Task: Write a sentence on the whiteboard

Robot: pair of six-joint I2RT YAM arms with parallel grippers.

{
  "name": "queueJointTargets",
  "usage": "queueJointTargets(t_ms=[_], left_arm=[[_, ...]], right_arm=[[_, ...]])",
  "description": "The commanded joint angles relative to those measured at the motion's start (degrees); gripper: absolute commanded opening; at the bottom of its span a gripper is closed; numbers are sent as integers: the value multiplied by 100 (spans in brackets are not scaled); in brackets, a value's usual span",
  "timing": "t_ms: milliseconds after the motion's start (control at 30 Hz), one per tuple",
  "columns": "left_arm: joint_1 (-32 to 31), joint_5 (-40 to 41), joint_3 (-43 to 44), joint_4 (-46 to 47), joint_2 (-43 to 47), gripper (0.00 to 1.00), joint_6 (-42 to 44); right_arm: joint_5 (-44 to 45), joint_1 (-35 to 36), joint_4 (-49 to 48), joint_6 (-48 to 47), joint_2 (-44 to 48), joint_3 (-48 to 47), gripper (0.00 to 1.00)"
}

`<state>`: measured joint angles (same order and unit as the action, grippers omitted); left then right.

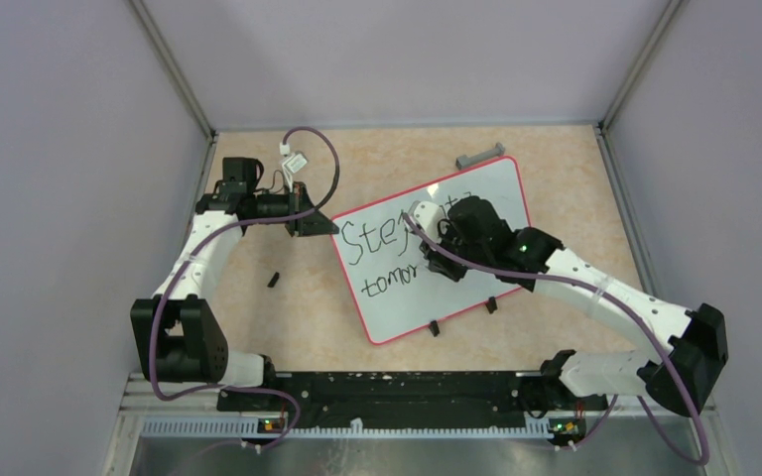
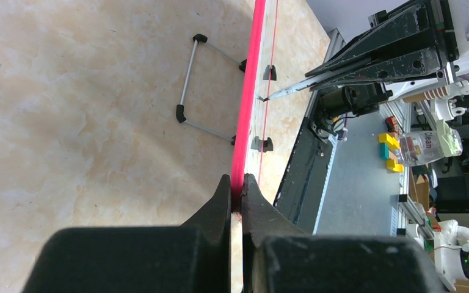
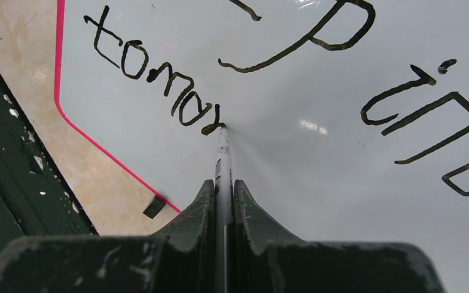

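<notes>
- Beige stone-patterned tabletop [image 1: 288, 327], grey walls around it.
- Left gripper [image 2: 237, 183], jaws nearly closed, pinches the whiteboard [image 1: 501, 193] by its pink rim at the left edge.
- Whiteboard stands tilted and skewed at mid-table; the sentence [image 1: 362, 243] reads "tomor" on its lower line.
- Right gripper [image 3: 223, 186] clamps a marker [image 3: 223, 152], whose tip touches the board just after that word.

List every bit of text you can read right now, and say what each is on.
"Ste": top line on the board; the rest is covered in the top view. The right wrist view adds "p" and what looks like "in", then it is cut off.
"tomor": second line on the board, with the marker tip at its last letter.
"Clean": label on a bottle beyond the table, somewhat blurred.
Nothing else is readable.
</notes>
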<state>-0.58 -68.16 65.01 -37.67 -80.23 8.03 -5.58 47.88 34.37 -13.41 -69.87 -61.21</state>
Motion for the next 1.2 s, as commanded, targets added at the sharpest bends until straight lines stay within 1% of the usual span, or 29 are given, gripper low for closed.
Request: queueJointTargets(t_ms=[0,233,400,833,1167], left_arm=[[-24,154,18,-12,-51,0,181],[-35,138,17,-13,-40,0,180],[-35,123,19,-3,-69,0,180],[-32,119,64,-72,-81,0,223],[-34,129,37,-78,-76,0,243]], right_arm=[[350,-112,-114,-104,126,-209,0],[-158,-111,136,-205,319,-278,0],[-100,-111,152,-206,353,-323,0],[-35,-112,-137,-136,29,-458,0],[303,-105,-166,-212,43,-85,0]])
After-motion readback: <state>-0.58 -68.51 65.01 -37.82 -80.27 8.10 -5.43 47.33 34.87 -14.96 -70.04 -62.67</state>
